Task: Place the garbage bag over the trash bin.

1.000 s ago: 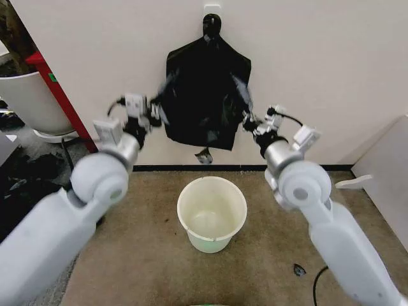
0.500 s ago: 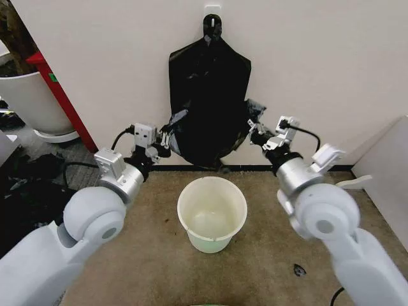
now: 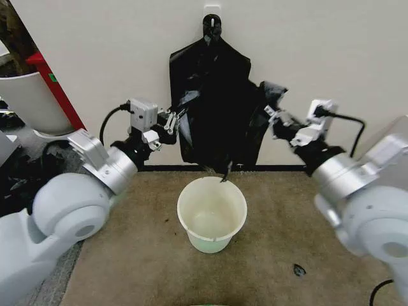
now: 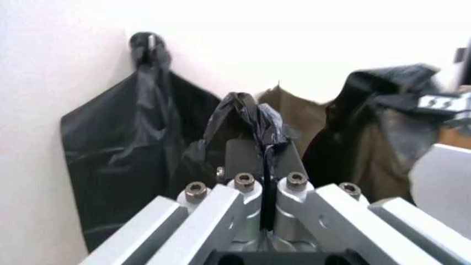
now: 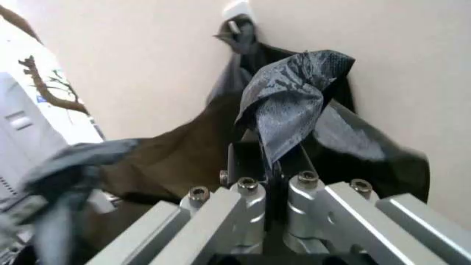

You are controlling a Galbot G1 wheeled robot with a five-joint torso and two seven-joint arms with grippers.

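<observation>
Black film garbage bag (image 3: 220, 137) hangs spread above trash bin (image 3: 211, 213), tail just over rim. Left gripper (image 3: 179, 119) and right gripper (image 3: 270, 115) each pinch mouth edge. Likely light, floppy, slippery; mouth hem looks best hold.

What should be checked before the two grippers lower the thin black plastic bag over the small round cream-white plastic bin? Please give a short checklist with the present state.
1. Left gripper shut on the thin black plastic garbage bag: ok; film is pinched between its fingers.
2. Right gripper shut on the bag: ok.
3. Bag mouth spread between the grippers: ok, though how wide it opens cannot be told.
4. Small round cream-white plastic trash bin upright on the floor: ok.
5. Bag above the bin: ok; its bottom tip hangs at the far rim.
6. Bag free of the flat black bag on the wall hook: cannot tell.
</observation>
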